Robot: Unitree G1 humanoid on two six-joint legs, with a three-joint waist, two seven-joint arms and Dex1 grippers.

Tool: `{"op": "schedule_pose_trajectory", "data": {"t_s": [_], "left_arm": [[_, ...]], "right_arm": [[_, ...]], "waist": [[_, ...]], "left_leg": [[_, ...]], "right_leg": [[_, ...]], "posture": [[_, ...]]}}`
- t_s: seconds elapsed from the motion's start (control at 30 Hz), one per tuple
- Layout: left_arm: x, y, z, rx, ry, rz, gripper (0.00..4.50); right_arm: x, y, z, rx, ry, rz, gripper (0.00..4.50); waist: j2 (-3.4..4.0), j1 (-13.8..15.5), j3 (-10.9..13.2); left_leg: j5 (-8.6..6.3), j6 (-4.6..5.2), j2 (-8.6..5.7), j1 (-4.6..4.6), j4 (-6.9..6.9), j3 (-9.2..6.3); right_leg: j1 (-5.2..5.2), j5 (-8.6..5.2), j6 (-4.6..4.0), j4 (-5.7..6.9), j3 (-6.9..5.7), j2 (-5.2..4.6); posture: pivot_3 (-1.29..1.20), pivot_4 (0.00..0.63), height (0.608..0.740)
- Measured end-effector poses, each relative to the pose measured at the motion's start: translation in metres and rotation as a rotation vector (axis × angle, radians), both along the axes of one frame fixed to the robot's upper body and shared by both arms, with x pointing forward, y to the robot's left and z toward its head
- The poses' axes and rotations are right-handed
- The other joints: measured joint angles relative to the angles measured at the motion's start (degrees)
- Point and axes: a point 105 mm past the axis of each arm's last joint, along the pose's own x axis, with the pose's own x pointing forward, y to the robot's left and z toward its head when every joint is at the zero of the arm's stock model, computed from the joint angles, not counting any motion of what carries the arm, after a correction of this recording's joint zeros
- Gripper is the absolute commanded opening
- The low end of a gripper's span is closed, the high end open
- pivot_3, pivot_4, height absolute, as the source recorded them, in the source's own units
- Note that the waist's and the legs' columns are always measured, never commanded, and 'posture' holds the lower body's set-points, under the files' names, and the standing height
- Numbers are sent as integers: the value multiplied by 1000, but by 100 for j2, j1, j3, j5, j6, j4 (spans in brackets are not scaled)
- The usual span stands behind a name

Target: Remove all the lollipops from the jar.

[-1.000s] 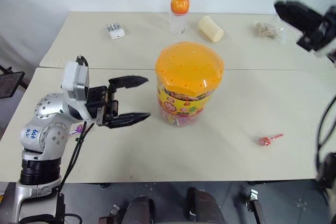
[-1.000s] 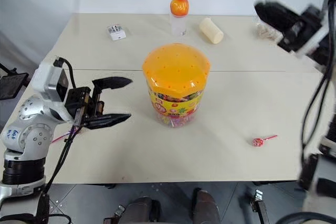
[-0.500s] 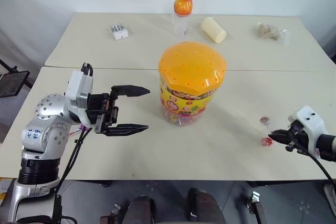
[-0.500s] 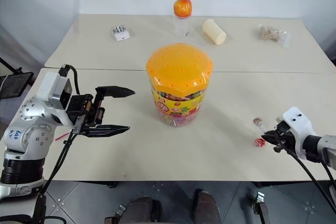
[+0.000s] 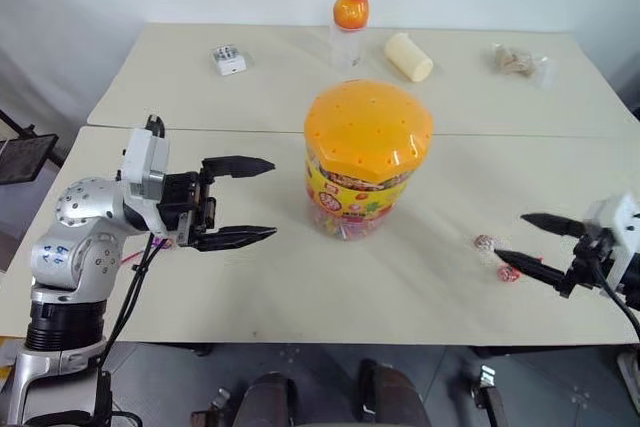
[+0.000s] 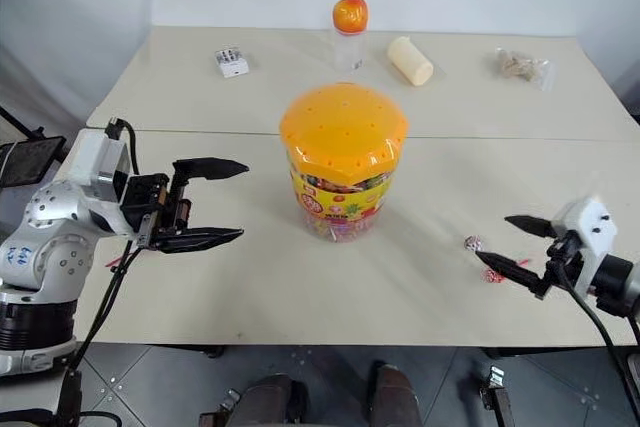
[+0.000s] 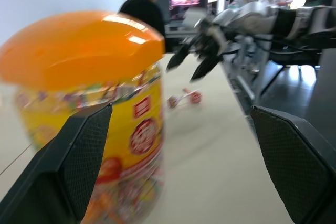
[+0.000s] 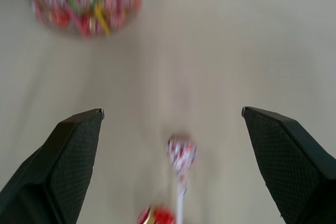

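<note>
Right gripper (image 5: 548,245) sits low over the near right of the table (image 5: 420,297), jaws spread wide, nothing in them. Two lollipops on the table just off its fingertips: a pink-white swirl one (image 5: 484,243) and a red one (image 5: 509,273), close together, both free of my fingers.

Left gripper (image 5: 255,199) hangs left of the jar (image 5: 366,158), jaws also wide apart and empty, pointing at the jar's side but clear of it.

The jar stands mid-table, orange holed lid (image 5: 368,124) on, more lollipops packed in the bottom.

Handling guess: lollipops are very light, with a hard ball under slick, crinkly wrap and a thin stick that rolls and slips. I'd pinch the stick close under the ball. The jar wall likely flexes, so brace it low on the label.

Small bottle (image 5: 347,23) and cream cylinder (image 5: 408,56) at the far edge, close together.
</note>
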Motion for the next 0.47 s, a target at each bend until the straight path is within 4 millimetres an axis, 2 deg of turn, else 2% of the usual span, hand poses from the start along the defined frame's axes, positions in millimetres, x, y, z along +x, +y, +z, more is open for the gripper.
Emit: {"op": "schedule_pose_trajectory", "data": {"t_s": [0.1, 0.17, 0.37, 0.47], "left_arm": [[9, 13, -12, 43, 32, 125, 4500], [15, 25, -25, 56, 55, 230, 4500], [13, 46, -68, 140, 64, 431, 4500], [12, 55, -98, 153, 66, 555, 4500]], "right_arm": [[-5, 18, 21, 36, -71, 81, 4452], [-11, 36, 24, 36, -113, 147, 4452], [-22, 91, 11, 10, -227, 349, 4452], [-24, 104, -12, 30, -194, 427, 4452]], "waist": [[0, 4, 0], [0, 11, 0], [0, 12, -1], [-1, 30, 0]], "left_leg": [[-1, -2, 4, 4, -4, -5], [-2, -5, 4, 3, -6, -9], [-4, -6, 2, 7, -5, -6], [-5, -6, 1, 2, -2, -8]], "right_leg": [[0, 0, 0, 7, -2, 2], [-1, 0, 0, 7, -5, 2], [4, 0, 0, 1, -2, 1], [3, 0, 0, 2, -5, 2]], "posture": [[0, 150, 740], [0, 150, 740], [0, 150, 740], [0, 150, 740]]}}
